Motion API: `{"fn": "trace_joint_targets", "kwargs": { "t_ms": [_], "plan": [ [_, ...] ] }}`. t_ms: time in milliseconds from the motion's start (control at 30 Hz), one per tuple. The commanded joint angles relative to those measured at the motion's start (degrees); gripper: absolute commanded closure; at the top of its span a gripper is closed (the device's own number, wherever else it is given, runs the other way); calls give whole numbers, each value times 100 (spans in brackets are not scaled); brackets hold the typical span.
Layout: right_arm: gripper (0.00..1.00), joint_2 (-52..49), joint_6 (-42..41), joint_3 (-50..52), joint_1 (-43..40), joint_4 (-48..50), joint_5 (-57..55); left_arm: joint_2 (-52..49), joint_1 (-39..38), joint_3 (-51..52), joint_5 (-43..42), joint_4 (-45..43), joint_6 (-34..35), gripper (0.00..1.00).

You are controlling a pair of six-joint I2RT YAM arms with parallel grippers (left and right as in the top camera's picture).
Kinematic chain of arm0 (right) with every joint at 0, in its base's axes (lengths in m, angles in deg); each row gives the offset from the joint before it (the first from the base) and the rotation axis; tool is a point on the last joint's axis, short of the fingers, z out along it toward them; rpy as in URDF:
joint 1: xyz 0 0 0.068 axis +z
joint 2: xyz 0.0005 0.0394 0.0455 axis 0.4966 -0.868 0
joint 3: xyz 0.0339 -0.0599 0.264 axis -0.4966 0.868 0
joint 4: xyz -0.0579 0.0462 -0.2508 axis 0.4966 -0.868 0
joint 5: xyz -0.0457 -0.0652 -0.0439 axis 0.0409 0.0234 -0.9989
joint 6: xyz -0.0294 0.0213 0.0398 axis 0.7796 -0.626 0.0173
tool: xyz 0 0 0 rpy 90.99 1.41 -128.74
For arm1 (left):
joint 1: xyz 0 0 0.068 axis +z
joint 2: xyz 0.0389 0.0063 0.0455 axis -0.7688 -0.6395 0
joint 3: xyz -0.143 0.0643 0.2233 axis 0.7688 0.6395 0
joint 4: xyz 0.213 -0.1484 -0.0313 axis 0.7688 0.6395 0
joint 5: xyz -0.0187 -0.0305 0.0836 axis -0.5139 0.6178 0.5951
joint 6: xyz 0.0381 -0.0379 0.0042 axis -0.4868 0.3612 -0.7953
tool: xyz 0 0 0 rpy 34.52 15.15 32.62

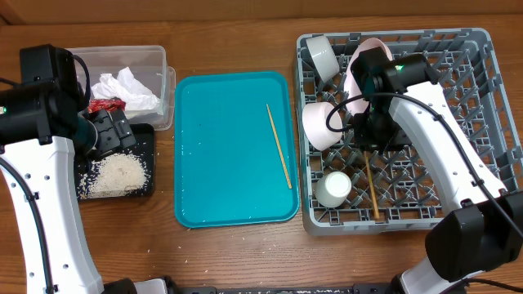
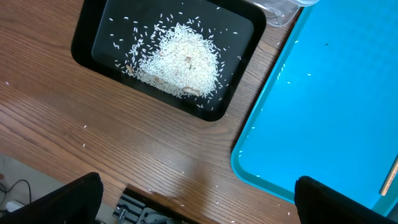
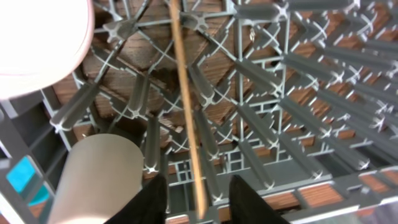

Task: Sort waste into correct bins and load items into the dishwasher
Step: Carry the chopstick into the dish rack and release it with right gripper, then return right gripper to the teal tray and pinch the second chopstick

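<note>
The dish rack [image 1: 458, 57] is loaded with bowls [image 1: 320, 122], a pink plate [image 1: 359, 65], a cup [image 1: 333, 189] and one chopstick [image 3: 186, 106]. This chopstick lies loose between the parted jaws of the right gripper [image 3: 199, 199].

A second chopstick [image 1: 279, 147] is left on the teal tray [image 1: 221, 163], unobstructed.

The napkin [image 1: 127, 88] is contained in the clear tub [image 1: 159, 61], with the wrapper [image 1: 105, 104] at its edge. The rice [image 1: 118, 173] is collected in the black tray [image 1: 147, 163].

The left gripper [image 2: 199, 199] is spread wide and empty.

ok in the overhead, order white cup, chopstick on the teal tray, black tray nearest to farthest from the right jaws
1. white cup, in the rack beside them
2. chopstick on the teal tray, mid-table
3. black tray, far left
</note>
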Motion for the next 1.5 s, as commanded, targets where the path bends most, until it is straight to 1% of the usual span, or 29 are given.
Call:
{"fn": "trace_joint_targets", "kwargs": {
  "t_ms": [0, 100, 133, 200, 233, 267, 300, 333, 400, 500, 567, 667, 867, 1033, 1333, 1367, 1400, 1467],
  "plan": [
    [62, 103, -4, -63, -20, 55, 7, -31, -7, 7, 70, -4, 57, 0],
    [60, 105, 70, -498, 33, 92, 278, -31, -7, 7, 70, -7, 57, 0],
    [58, 105, 125, -660, 68, 136, 415, -31, -7, 7, 70, -7, 57, 0],
    [48, 105, 361, -1152, 264, 448, 999, -31, -7, 7, 70, -4, 57, 0],
    [40, 103, 382, -1279, 378, 634, 1115, -31, -7, 7, 70, -4, 57, 0],
    [30, 103, 409, -1381, 555, 905, 1154, -31, -7, 7, 70, -4, 57, 0],
    [25, 103, 422, -1414, 710, 1145, 1147, -31, -7, 7, 70, -4, 57, 0],
    [22, 87, 422, -1412, 914, 1473, 1147, -31, -7, 7, 70, -4, 57, 0],
    [20, -13, 422, -1405, 1235, 1928, 1134, -31, -7, 7, 70, -4, 57, 0],
    [20, -437, 422, -1403, 1790, 2538, 850, -31, -7, 7, 70, -4, 57, 0],
    [20, -756, 424, -1403, 2020, 2741, 586, -31, -7, 7, 70, -4, 57, 0],
    [21, -1235, 428, -1403, 2188, 2920, 249, -31, -7, 7, 70, -7, 57, 0],
    [23, -2151, 468, -1403, 2186, 3053, 243, -31, -7, 7, 70, -4, 57, 0],
    [31, -2583, 485, -1403, 2181, 3080, 328, -31, -7, 7, 70, -7, 57, 0],
    [34, -3165, 461, -1392, 2140, 3067, 531, -31, -7, 7, 70, -7, 57, 0],
    [36, -3178, 461, -1392, 2124, 3062, 603, -31, -7, 7, 70, -4, 57, 0],
    [41, -3191, 461, -1392, 2098, 3064, 743, -31, -7, 7, 72, -4, 57, 0],
    [46, -3195, 463, -1392, 2090, 3056, 929, -31, -7, 7, 70, -4, 57, 0]
  ]
}}
